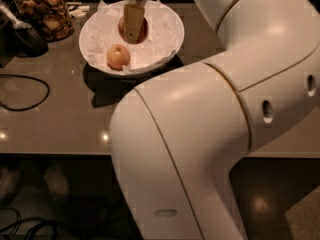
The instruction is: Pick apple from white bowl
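Note:
The white bowl point(170, 38), lined with crumpled white paper, stands at the back of the grey table. The deep red apple point(143, 30) is in the bowl's far half, held between the fingers of my gripper point(132, 34), which reaches down from the top edge. One tan finger point(132, 20) covers the apple's front; the other is hidden behind it. The apple appears raised a little off the paper. A paler yellow-orange apple point(118, 56) lies in the bowl's near left part, apart from the gripper.
A glass jar of brown snacks point(45, 14) stands left of the bowl, with a dark object point(22, 36) beside it. A black cable point(30, 96) loops on the table at left. My white arm point(215, 134) fills the foreground and right side.

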`<move>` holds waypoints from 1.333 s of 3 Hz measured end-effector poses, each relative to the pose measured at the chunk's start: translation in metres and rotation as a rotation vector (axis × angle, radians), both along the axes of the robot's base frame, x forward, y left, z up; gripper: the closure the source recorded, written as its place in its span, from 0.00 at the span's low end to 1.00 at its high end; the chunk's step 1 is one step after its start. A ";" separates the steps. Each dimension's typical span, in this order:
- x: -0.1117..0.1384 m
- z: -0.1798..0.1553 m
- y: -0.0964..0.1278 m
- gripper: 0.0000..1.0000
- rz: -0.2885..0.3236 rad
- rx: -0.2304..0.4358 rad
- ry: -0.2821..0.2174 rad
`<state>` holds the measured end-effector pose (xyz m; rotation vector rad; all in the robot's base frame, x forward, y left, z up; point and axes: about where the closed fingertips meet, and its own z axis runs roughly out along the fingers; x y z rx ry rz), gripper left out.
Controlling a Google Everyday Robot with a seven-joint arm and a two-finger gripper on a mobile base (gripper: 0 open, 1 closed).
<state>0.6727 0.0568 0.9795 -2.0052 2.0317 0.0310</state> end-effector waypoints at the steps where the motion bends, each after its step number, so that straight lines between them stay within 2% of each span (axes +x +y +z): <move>1: -0.019 0.021 0.008 1.00 0.062 0.096 0.001; 2: -0.033 0.035 0.011 1.00 0.097 0.154 0.004; 4: -0.079 0.054 -0.001 1.00 0.057 0.247 -0.005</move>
